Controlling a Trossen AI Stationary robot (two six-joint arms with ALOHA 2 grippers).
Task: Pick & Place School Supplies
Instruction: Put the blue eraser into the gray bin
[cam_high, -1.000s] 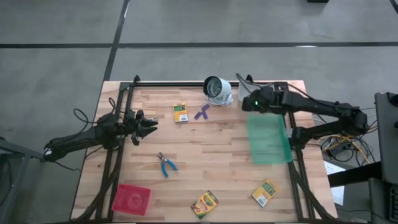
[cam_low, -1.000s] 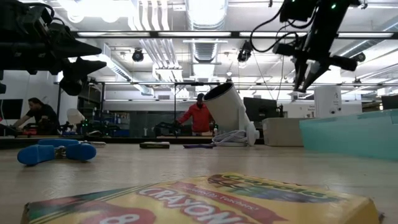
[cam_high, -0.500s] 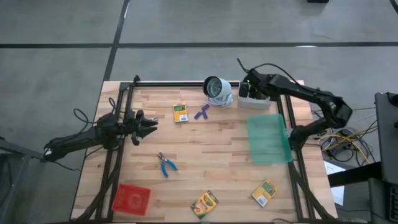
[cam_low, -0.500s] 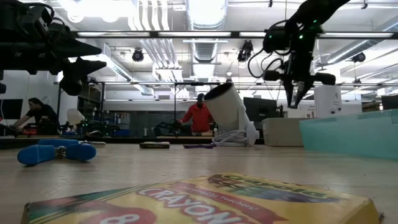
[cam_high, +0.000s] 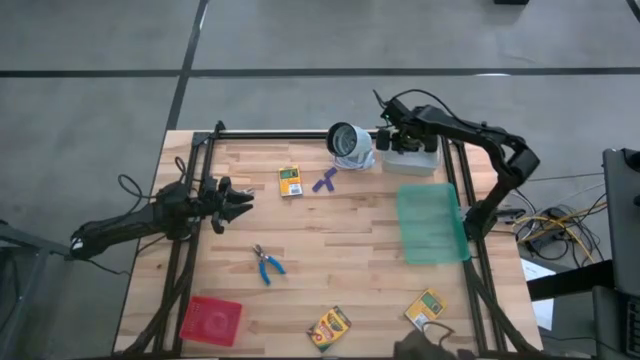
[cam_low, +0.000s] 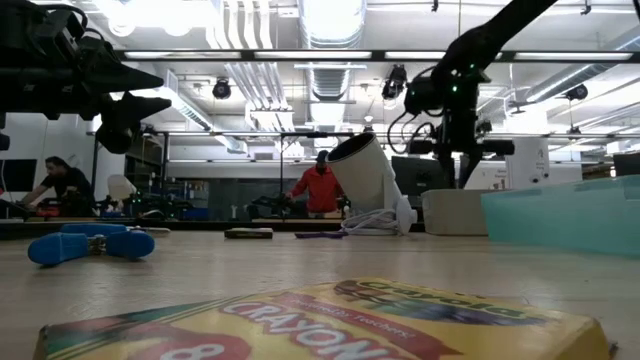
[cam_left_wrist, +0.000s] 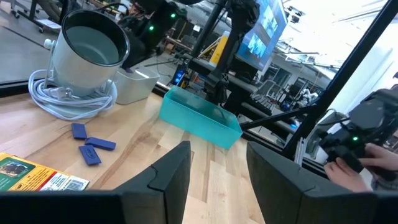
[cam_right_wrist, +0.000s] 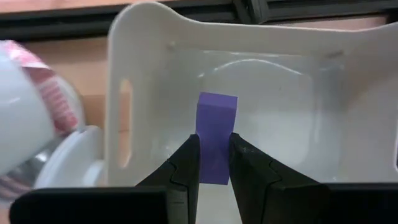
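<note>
One purple piece (cam_right_wrist: 216, 138) sits pinched between the right gripper (cam_right_wrist: 214, 163) fingers, which are narrowed onto it. The arm has swung from beside the green bin (cam_high: 431, 222) to directly over the white bin (cam_high: 411, 158), so release looks near. Only the right wrist view shows the piece; from above the arm hides it. Other purple pieces (cam_high: 324, 181) lie near the bin, and the left gripper (cam_high: 238, 202) waits well away, half open, holding nothing.

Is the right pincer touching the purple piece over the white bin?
Touching. The right wrist view shows the right pincer with both fingers pressed against the purple piece, held above the white bin.
</note>
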